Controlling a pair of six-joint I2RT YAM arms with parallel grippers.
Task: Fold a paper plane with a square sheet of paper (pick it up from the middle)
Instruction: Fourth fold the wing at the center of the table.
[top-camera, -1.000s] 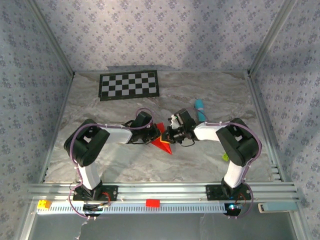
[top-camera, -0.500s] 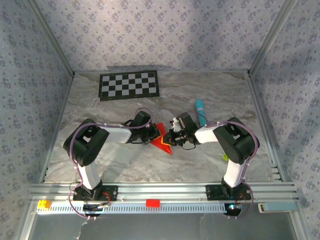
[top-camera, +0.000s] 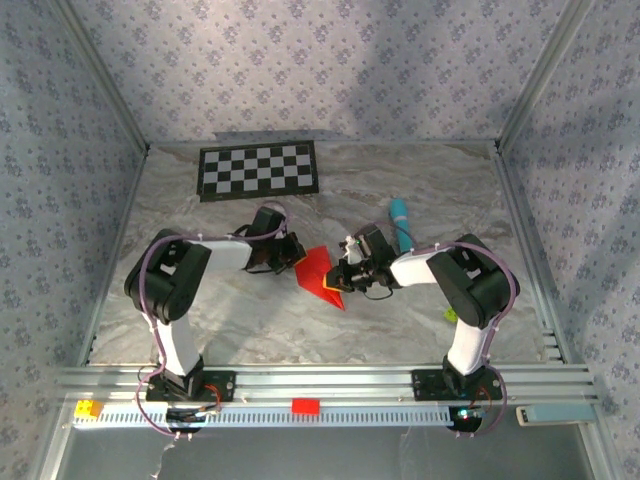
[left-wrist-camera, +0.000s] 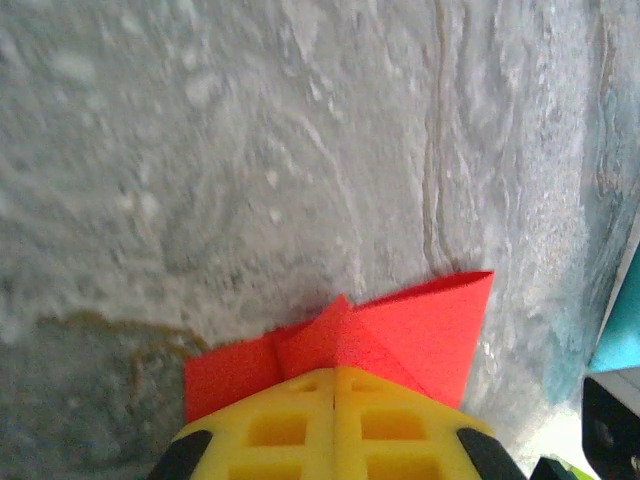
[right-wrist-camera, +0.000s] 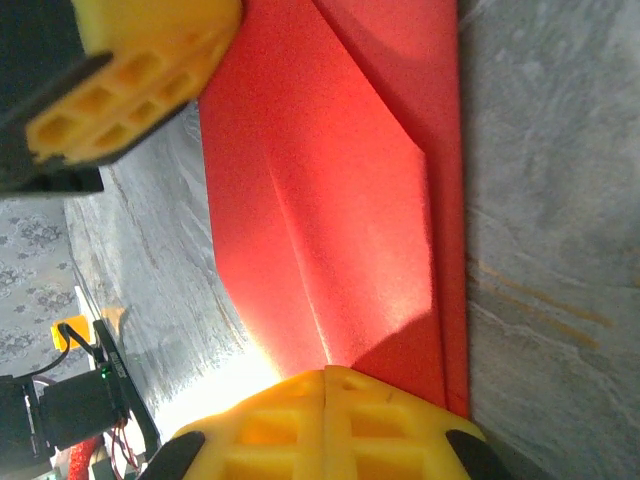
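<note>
The red sheet of paper (top-camera: 318, 270) lies flat mid-table, folded into a pointed, dart-like paper plane shape with layered flaps (right-wrist-camera: 340, 200). My left gripper (top-camera: 295, 257) is shut at the paper's left edge. Its yellow fingertips meet with no gap, and the red folds (left-wrist-camera: 420, 330) lie just beyond and under them (left-wrist-camera: 335, 372). My right gripper (top-camera: 338, 281) is shut too, its tips resting on the paper's right side (right-wrist-camera: 326, 372). From the right wrist, the left gripper's yellow fingers (right-wrist-camera: 130, 80) show at the paper's far edge.
A black-and-white checkerboard (top-camera: 260, 170) lies at the back left. A teal stick (top-camera: 400, 220) lies behind the right gripper. A small green object (top-camera: 451, 314) sits by the right arm. A red block (top-camera: 305, 405) and a yellow block (top-camera: 88, 408) rest on the front rail.
My left gripper has drawn back to the left, off the middle of the paper, uncovering more red. The right gripper has barely moved and stays on the paper.
</note>
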